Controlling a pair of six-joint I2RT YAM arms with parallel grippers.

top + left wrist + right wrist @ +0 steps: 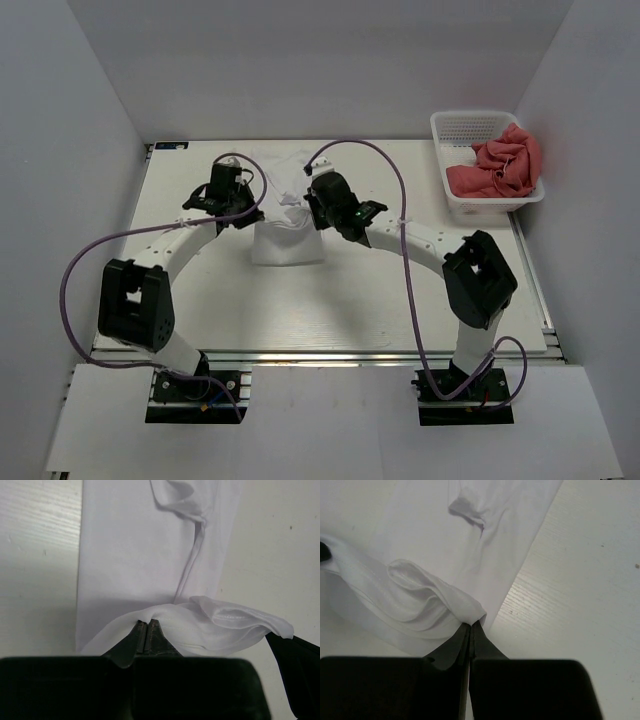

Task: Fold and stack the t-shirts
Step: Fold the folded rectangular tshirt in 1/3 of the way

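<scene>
Item one, task cloth: the white t-shirt is lying on the table at mid-width, between the two arms. Its far part is resting flat in a narrow strip running away from the bases; its near part is bunching up and rising off the surface.

Item two, left arm: the left gripper is sitting at the left side of the raised near part. In the left wrist view the left gripper is showing its jaws pressed together, pinching a fold of the white t-shirt that is draping over the tips. The lifted edge is trailing off to the right, while the remaining cloth is lying flat below.

Item three, right arm: the right gripper is sitting at the right side of the same raised part. In the right wrist view the right gripper is clamping a corner of the white t-shirt between closed jaws, with a loose rolled hem sagging away to the left.

Item four, remaining stock: the coral-pink t-shirts are lying crumpled in the basket at the far right corner of the table, well apart from both grippers, with part of the heap hanging over the right rim
</scene>
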